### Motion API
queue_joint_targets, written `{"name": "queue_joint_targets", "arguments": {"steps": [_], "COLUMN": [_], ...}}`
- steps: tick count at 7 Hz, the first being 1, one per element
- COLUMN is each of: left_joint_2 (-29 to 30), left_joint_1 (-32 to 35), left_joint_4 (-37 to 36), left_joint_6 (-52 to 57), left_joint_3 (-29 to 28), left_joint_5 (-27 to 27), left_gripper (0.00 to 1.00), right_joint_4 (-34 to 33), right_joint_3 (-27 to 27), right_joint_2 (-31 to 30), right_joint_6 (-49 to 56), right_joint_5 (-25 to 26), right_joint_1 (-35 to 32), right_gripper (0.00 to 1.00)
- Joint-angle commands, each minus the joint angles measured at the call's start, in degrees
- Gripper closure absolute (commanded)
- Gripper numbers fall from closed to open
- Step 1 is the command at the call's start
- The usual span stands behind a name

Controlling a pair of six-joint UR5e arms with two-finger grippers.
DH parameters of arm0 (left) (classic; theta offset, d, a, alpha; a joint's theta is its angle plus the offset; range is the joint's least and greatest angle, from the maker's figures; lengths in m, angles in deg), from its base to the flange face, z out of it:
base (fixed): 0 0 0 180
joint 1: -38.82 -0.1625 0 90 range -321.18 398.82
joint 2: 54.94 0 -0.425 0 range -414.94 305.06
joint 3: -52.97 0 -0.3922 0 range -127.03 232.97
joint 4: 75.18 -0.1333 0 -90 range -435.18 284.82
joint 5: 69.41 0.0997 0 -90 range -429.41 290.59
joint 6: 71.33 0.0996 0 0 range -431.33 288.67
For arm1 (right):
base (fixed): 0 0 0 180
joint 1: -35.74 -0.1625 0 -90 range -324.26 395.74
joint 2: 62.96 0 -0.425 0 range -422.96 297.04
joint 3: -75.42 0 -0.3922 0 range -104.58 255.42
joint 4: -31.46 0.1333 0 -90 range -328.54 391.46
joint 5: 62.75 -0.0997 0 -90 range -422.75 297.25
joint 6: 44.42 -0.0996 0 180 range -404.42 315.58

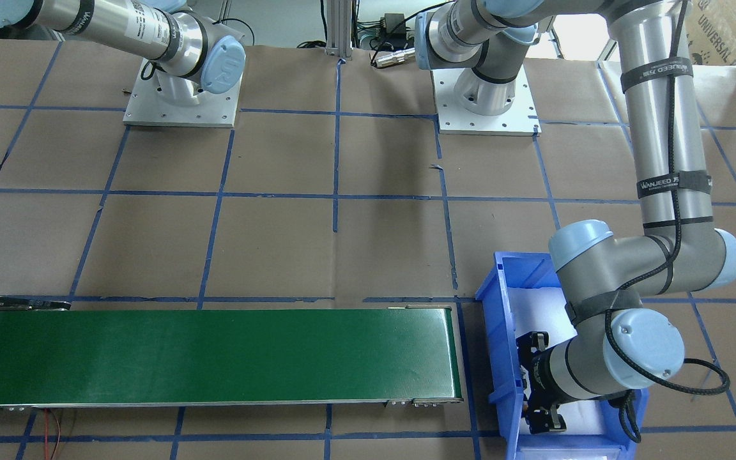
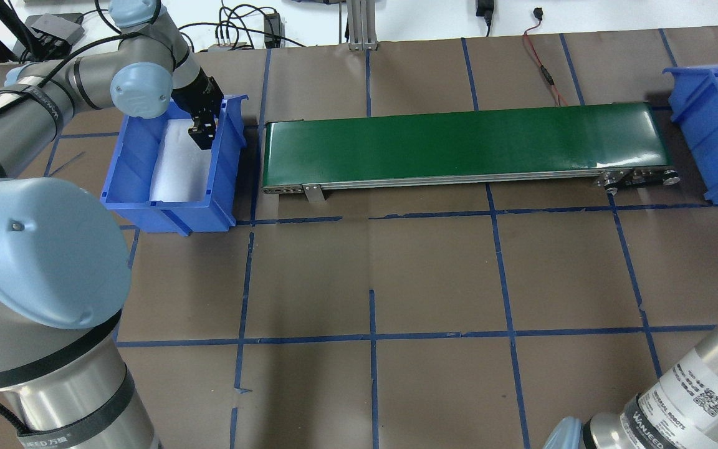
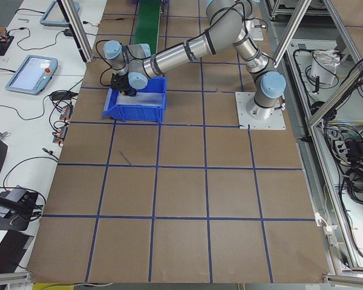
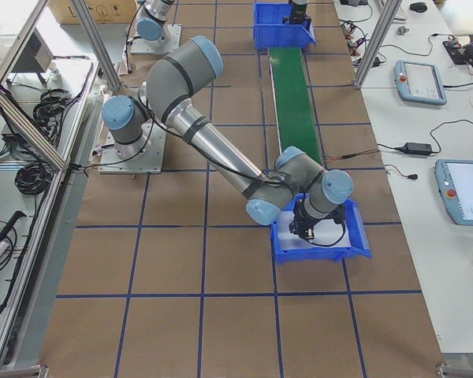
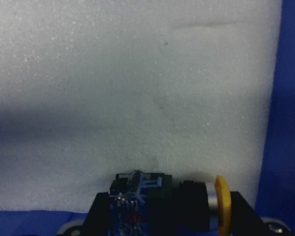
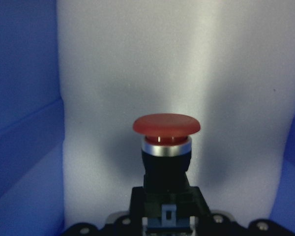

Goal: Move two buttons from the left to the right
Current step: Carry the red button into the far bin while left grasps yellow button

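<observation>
My left gripper [image 2: 202,130] is low inside the left blue bin [image 2: 166,206], closing on the yellow button [image 5: 222,201]. The left wrist view shows the button's dark body [image 5: 157,194] lying sideways between the fingers, just over the bin's white foam. The same gripper [image 1: 539,383] shows in the front view. My right gripper [image 4: 303,228] is inside the right blue bin [image 4: 355,250]. It is shut on the red button [image 6: 166,125], which stands cap-up over white foam in the right wrist view.
A long green conveyor belt [image 2: 459,143] lies between the two bins; it also shows in the front view [image 1: 208,354]. The right bin's [image 2: 698,131] far part is cut off at the overhead view's edge. Brown table with blue tape grid [image 2: 434,274].
</observation>
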Motion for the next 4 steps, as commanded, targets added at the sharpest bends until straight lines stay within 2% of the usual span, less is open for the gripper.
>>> {"name": "queue_joint_targets", "arguments": {"steps": [1,2,3,4], "left_joint_2": [-0.50,-0.94,-1.64,-3.12], "left_joint_1": [-0.51,-0.87,-1.65,-2.44], "left_joint_4": [-0.18,-0.09,-0.09,0.43], "left_joint_6": [1.40,2.64,3.08,4.13], "left_joint_3": [-0.18,-0.18,-0.10,-0.09], "left_joint_5": [-0.59,-0.59,-0.50,-0.41], "left_gripper": [0.22,0.22,0.22,0.22], "right_joint_4": [-0.01,0.08,0.08,0.25], "right_joint_3": [0.02,0.10,0.10,0.19], "right_joint_2": [0.25,0.43,0.52,0.52], "right_joint_6": [-0.13,-0.13,-0.04,-0.04], "right_joint_5": [0.03,-0.05,-0.05,-0.14], "right_joint_1": [-0.03,-0.03,-0.03,-0.03], "right_gripper": [0.66,0.46,0.36,0.31]}}
